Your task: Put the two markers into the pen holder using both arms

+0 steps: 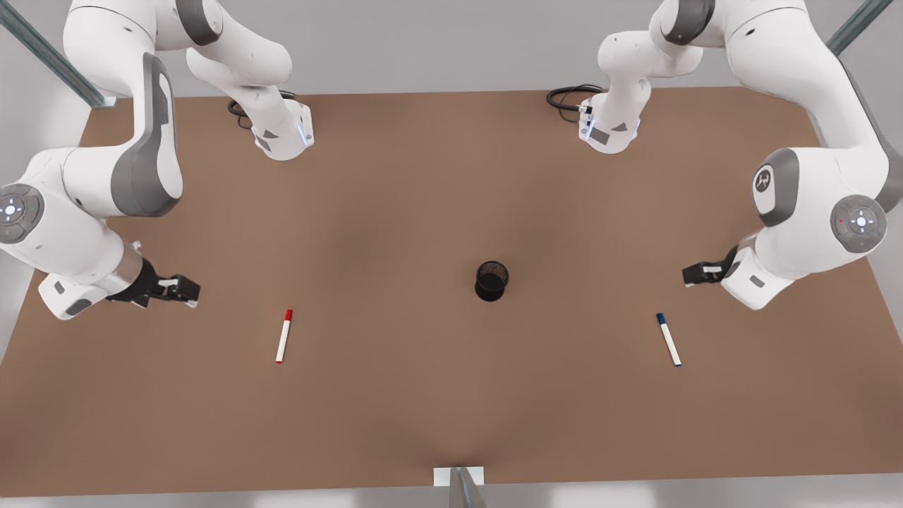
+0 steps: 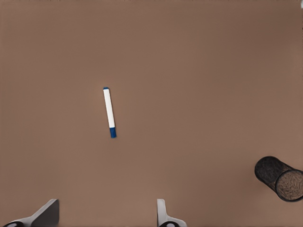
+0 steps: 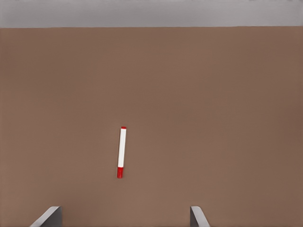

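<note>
My left gripper [image 1: 695, 274] hangs over the brown table [image 1: 423, 395] at the front view's right edge, its fingers [image 2: 163, 215] spread wide with nothing between them. My right gripper [image 1: 185, 289] hangs at the front view's left edge, likewise spread and empty; its fingers [image 3: 198, 217] frame bare tabletop.

In the front view the blue-capped marker [image 1: 669, 339] lies flat on the table at about 7 o'clock from my left gripper, near it but clear of it, the dark blue cap at the end nearer the gripper. The red-capped marker [image 1: 283, 336] lies flat at about 4 o'clock from my right gripper, farther off, red cap toward the arm bases. The pen holder [image 1: 491, 280] stands upright between the two markers, well apart from both, at 9 o'clock from my left gripper.

From my left wrist the blue-capped marker [image 2: 109, 112] lies ahead of the fingertips and the pen holder [image 2: 278, 171] is cut by the picture's edge. From my right wrist the red-capped marker [image 3: 121, 152] lies ahead of the fingers. Both wrist views cut the fingers off, so only their tips show. In the front view the right gripper's fingertips are hard to tell apart.
</note>
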Controlling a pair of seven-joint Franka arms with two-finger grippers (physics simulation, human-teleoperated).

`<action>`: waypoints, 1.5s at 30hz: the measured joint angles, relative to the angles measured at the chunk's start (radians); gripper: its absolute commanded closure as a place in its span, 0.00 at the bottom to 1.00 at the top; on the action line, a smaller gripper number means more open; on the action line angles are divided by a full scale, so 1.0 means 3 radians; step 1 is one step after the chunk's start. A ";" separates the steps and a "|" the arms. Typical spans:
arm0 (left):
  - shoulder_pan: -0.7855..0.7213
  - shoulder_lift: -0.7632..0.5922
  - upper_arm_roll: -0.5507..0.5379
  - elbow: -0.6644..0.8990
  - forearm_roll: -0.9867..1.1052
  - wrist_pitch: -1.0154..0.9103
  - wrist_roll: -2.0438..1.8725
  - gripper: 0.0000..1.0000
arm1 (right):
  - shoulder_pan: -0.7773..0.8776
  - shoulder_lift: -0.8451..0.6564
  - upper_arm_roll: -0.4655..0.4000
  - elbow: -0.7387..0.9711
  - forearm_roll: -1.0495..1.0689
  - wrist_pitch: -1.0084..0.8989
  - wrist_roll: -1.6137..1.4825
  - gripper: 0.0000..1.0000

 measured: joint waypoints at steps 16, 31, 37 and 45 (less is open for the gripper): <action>0.0375 0.1299 0.0102 -0.0680 -0.0113 0.2158 -0.0110 0.00 | -0.0075 0.0107 0.0002 -0.0038 0.0000 0.0127 0.0057 0.00; 0.0358 0.1671 0.0097 -0.0450 -0.0044 0.2646 -0.0181 0.25 | 0.0101 0.0904 0.0107 -0.1207 0.0001 0.1267 0.0431 0.00; 0.0358 0.1667 0.0097 -0.0540 -0.0042 0.2665 -0.0168 0.40 | 0.0089 0.1217 0.0069 -0.1136 -0.0003 0.1794 0.0603 0.00; 0.0353 0.1675 0.0097 -0.0541 -0.0037 0.2673 -0.0151 0.53 | 0.0097 0.1409 0.0068 -0.0992 -0.0066 0.2041 0.0760 0.00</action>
